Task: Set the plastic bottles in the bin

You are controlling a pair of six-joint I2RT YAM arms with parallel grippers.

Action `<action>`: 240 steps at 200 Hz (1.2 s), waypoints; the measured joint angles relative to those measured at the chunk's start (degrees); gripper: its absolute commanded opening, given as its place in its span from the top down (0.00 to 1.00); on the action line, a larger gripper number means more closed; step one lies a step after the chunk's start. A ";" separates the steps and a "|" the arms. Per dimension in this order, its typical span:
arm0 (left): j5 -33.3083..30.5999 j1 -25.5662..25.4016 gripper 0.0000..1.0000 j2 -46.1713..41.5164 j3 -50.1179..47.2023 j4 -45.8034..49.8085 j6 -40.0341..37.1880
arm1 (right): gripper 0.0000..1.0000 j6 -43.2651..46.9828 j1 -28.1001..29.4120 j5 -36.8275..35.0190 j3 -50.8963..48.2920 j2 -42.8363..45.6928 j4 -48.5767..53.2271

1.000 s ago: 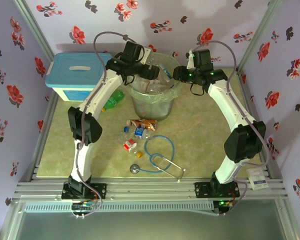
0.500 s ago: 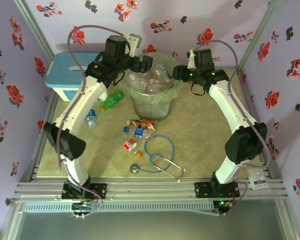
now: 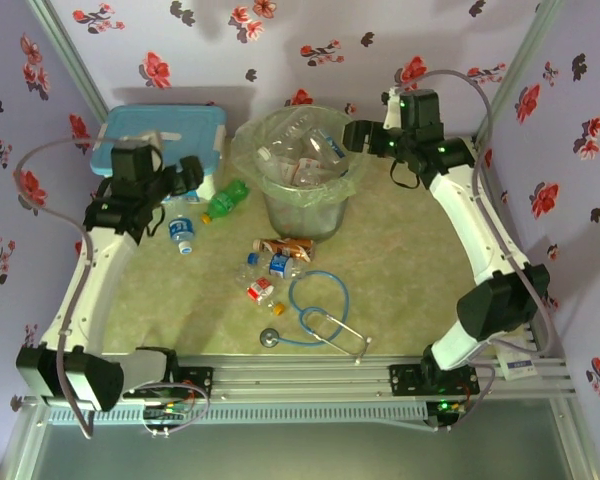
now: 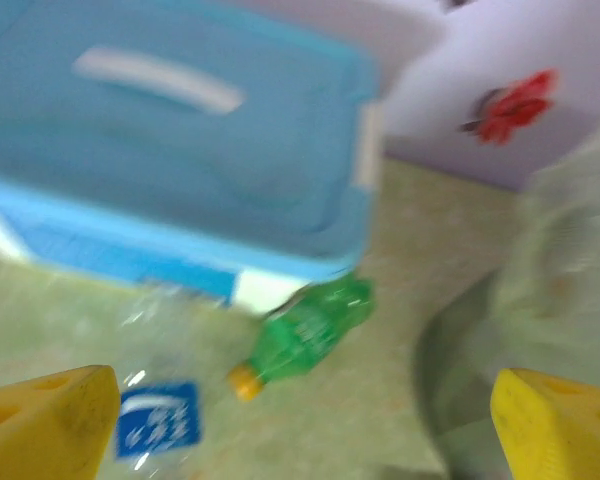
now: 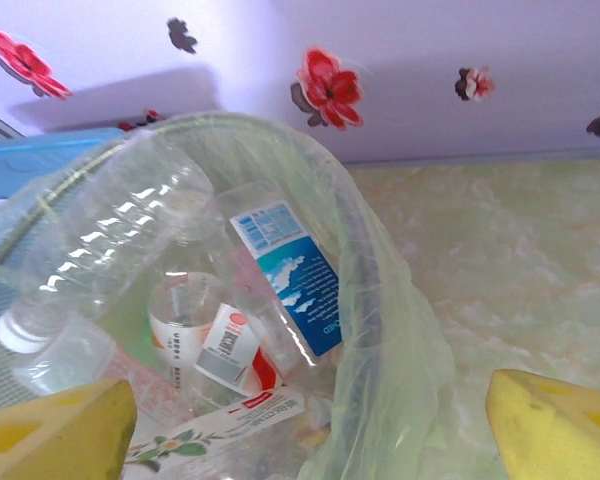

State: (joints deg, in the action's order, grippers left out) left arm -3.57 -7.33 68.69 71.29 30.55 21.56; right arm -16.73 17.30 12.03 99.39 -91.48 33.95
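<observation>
Left fingers spread wide and holding nothing, poised above the green bottle, which lies on its side on the table just beside the corner of the white box with the blue lid. A blue-labelled bottle lies near it. Right fingers likewise spread and empty, over the rim of the bin.

The step in hand appears to be the left arm's next pick. It is best done by lowering the fingers astride the bottle's body, across its short axis – a round, light bottle is likely to roll if nudged at the cap – while keeping clear of the box wall.

Counts: one bin; one box; one stethoscope. Five bottles are on the table – the green one, the blue-labelled one and a cluster of three in front of the bin. At least five are inside the bin, overlapping too much for a firm count.
</observation>
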 measured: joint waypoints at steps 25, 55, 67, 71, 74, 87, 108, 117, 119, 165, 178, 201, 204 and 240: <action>-0.33 5.77 0.04 -1.20 -8.24 -0.07 2.91 | 0.09 0.04 0.00 -0.04 -0.26 2.75 0.44; -0.26 8.50 0.03 2.80 -14.51 -2.93 5.18 | 0.09 0.02 -0.07 -0.50 -2.10 6.14 0.63; -0.17 8.85 0.02 5.64 -15.65 -4.92 5.57 | 0.09 0.04 -0.17 -0.90 -2.97 7.19 0.66; -0.09 8.92 0.02 6.80 -16.00 -5.73 5.62 | 0.09 0.02 -0.22 -0.96 -3.23 7.48 0.76; 0.00 8.98 0.02 7.63 -16.22 -6.29 5.62 | 0.10 0.02 -0.31 -1.14 -3.41 7.65 0.81; 0.31 9.14 0.02 10.97 -16.63 -8.31 5.64 | 0.10 0.02 -0.63 -1.36 -4.02 8.22 1.18; 1.22 9.25 0.04 16.15 -16.65 -11.28 5.62 | 0.11 0.00 -1.33 -1.53 -4.72 8.37 1.44; 1.51 9.29 0.05 17.94 -16.65 -12.22 5.62 | 0.11 0.00 -1.53 -1.53 -5.05 8.35 1.49; 1.62 9.29 0.05 18.34 -16.65 -12.48 5.60 | 0.11 0.00 -1.57 -1.53 -5.11 8.35 1.49; 2.16 9.66 0.17 23.76 -16.65 -15.43 6.01 | 0.11 -0.48 -1.92 -1.05 -5.77 8.22 1.40; 2.34 9.66 0.21 24.46 -16.65 -16.44 6.32 | 0.11 -0.85 -2.08 -0.66 -5.77 8.11 1.31; 2.78 9.66 0.31 25.35 -16.65 -17.64 6.69 | 0.12 -1.36 -2.34 -0.13 -5.81 7.82 0.79; 2.78 9.66 0.32 25.44 -16.65 -17.73 6.80 | 0.12 -1.44 -2.40 -0.09 -5.81 7.78 0.72; 2.80 9.66 0.40 25.88 -16.65 -19.28 6.82 | 0.13 -1.75 -2.45 0.33 -5.84 7.41 0.35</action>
State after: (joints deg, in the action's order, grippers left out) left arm -0.78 2.33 94.56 54.63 11.27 28.38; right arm -18.48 14.85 12.36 93.56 -84.07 34.30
